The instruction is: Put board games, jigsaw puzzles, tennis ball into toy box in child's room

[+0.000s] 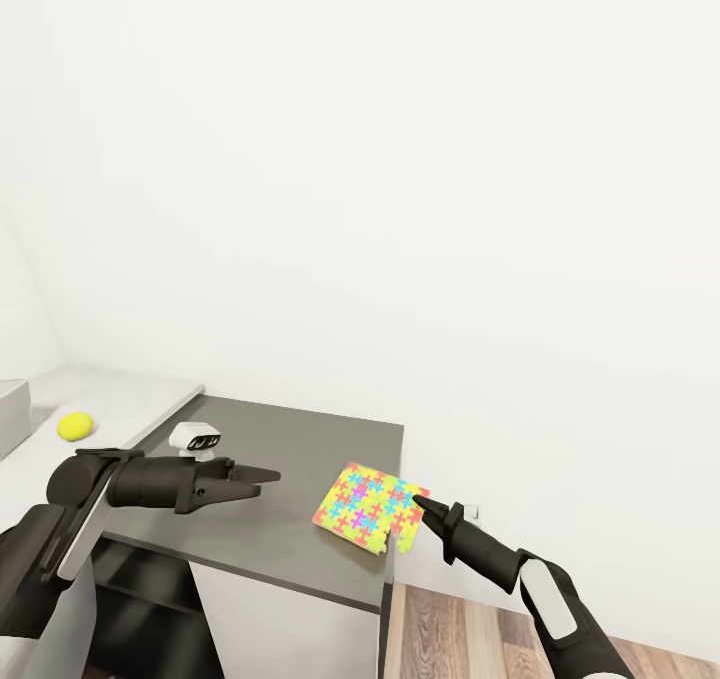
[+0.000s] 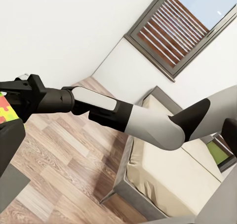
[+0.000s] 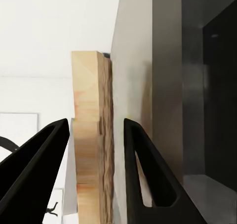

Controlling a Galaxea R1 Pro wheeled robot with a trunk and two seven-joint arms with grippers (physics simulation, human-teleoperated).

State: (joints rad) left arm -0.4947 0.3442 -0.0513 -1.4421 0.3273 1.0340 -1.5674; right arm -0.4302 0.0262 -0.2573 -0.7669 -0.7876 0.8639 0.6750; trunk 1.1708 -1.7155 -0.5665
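Overhanging the table (image 1: 300,429), a multicoloured jigsaw puzzle (image 1: 366,507) shows interlocking pieces.

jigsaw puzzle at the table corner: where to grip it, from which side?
Grip the jigsaw puzzle by its thin edge overhanging the table corner, coming in level from the robot's right. It is a flat slab, and the right gripper already has its open fingers straddling that edge.

- A black-and-white robot arm (image 2: 128,116) reaches across a brown wood-plank floor (image 2: 59,159).
- Its black gripper end (image 2: 22,93) touches a colourful jigsaw puzzle edge (image 2: 5,110).
- A beige-mattressed bed with grey frame (image 2: 168,179) stands on the floor beyond the arm.
- A dark-framed slatted window (image 2: 182,26) sits in the white wall above the bed.
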